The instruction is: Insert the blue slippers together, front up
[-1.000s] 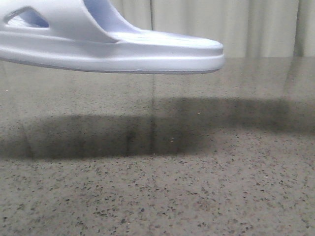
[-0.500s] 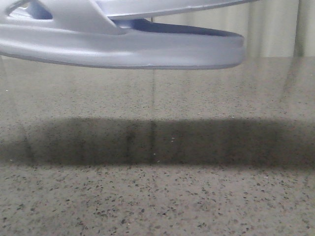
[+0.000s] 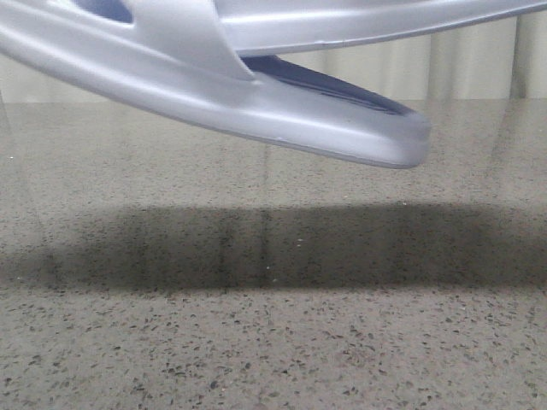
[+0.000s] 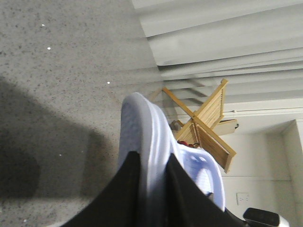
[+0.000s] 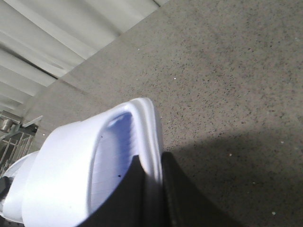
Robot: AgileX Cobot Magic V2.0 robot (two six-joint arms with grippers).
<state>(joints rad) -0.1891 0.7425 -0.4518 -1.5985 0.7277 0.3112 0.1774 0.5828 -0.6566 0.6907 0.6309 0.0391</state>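
Two pale blue slippers hang close above the table in the front view. The lower slipper (image 3: 282,111) comes in from the left and tilts down to the right. The upper slipper (image 3: 385,21) crosses above it, its end tucked under the lower one's strap (image 3: 184,38). No gripper shows in the front view. My left gripper (image 4: 151,163) is shut on the thick sole edge of a slipper (image 4: 142,118). The right gripper (image 5: 152,163) pinches the rim of the other slipper (image 5: 71,165), whose plain blue inside shows.
The speckled stone table (image 3: 273,342) lies under both slippers, with their dark shadow across it. A pale curtain (image 3: 479,68) hangs behind. A wooden folding rack (image 4: 208,123) stands beyond the table in the left wrist view, and a wire rack (image 5: 12,137) shows at the right wrist view's edge.
The second slipper has come in from the right over the first one's footbed. The lower slipper has tipped, its right end dropping and its left end rising.
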